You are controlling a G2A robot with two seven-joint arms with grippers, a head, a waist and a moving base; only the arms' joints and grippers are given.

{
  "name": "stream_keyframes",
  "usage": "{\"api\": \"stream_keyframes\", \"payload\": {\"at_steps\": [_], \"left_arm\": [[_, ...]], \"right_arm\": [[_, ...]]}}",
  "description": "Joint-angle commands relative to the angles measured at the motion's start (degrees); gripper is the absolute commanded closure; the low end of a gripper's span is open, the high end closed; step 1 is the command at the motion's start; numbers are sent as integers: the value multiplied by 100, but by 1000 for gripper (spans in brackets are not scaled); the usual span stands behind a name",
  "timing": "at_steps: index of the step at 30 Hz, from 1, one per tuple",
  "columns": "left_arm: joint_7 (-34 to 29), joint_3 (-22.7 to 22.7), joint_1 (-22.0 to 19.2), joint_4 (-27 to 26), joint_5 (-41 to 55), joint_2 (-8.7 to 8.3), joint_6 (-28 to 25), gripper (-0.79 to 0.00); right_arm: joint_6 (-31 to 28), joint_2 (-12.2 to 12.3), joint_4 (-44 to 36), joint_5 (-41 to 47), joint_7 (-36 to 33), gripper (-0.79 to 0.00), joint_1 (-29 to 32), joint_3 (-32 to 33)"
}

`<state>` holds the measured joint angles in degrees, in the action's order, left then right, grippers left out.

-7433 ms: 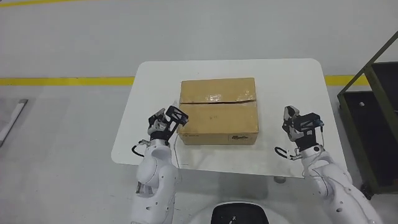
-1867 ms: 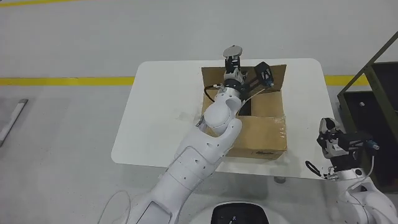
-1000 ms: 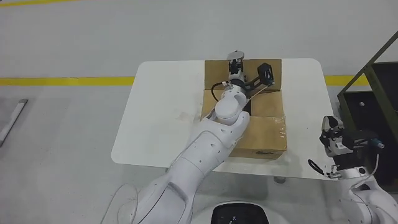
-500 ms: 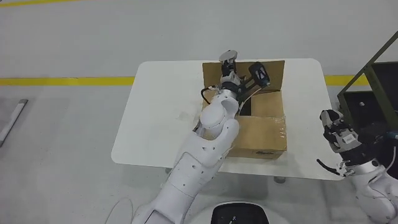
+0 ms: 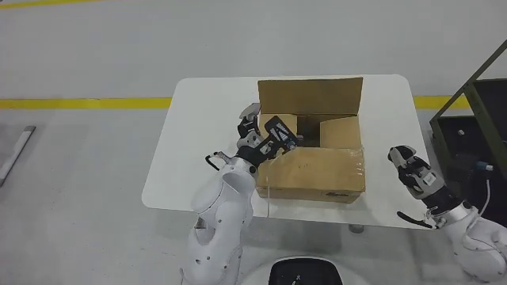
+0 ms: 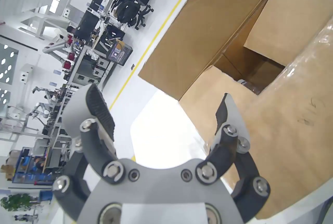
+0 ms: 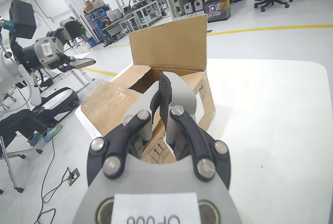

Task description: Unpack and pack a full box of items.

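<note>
cardboard box (image 5: 317, 172) sits open on the white table (image 5: 198, 127), far flap upright. left gripper (image 6: 158, 102) spread wide beside its left wall; right gripper (image 7: 164, 84) pressed together, well apart.

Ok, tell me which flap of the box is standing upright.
The far flap, on the side away from the robot; the near taped flap lies folded down over the box.

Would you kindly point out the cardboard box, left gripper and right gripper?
cardboard box (image 5: 317, 168): top view, on its taped near flap.
left gripper (image 6: 158, 102): left wrist view, midway between its open fingertips.
right gripper (image 7: 162, 80): right wrist view, between its closed fingertips.
</note>
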<state>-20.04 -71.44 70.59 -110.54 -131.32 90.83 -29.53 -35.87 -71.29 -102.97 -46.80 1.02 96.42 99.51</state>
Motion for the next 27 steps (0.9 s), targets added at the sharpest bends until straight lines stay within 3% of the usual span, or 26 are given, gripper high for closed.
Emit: {"api": "stream_keyframes", "payload": {"at_steps": [1, 4, 8, 14, 18, 23, 27], "left_arm": [[31, -28, 210, -123, 96, -12, 134, -785], [355, -38, 342, -81, -270, -64, 419, -785], [355, -38, 342, -81, -270, -64, 419, -785], [355, -38, 342, -81, -270, -64, 419, -785], [355, -38, 342, -81, -270, -64, 419, -785], [355, -38, 342, -81, -270, -64, 419, -785], [355, -38, 342, -81, -270, -64, 419, -785]], "right_arm": [[0, 0, 0, 0, 0, 0, 0, 0], [50, -4, -7, 72, 12, 0, -24, -28], [93, 22, 110, 738, -296, 0, -272, 83], [10, 208, 376, 2115, -2486, 0, -949, 386], [-528, 370, 564, 2898, -4226, 0, -1478, 256], [-766, 509, 825, 3571, -5390, 0, -1820, 114], [-767, 528, 861, 3704, -5512, 0, -1859, 82]]}}
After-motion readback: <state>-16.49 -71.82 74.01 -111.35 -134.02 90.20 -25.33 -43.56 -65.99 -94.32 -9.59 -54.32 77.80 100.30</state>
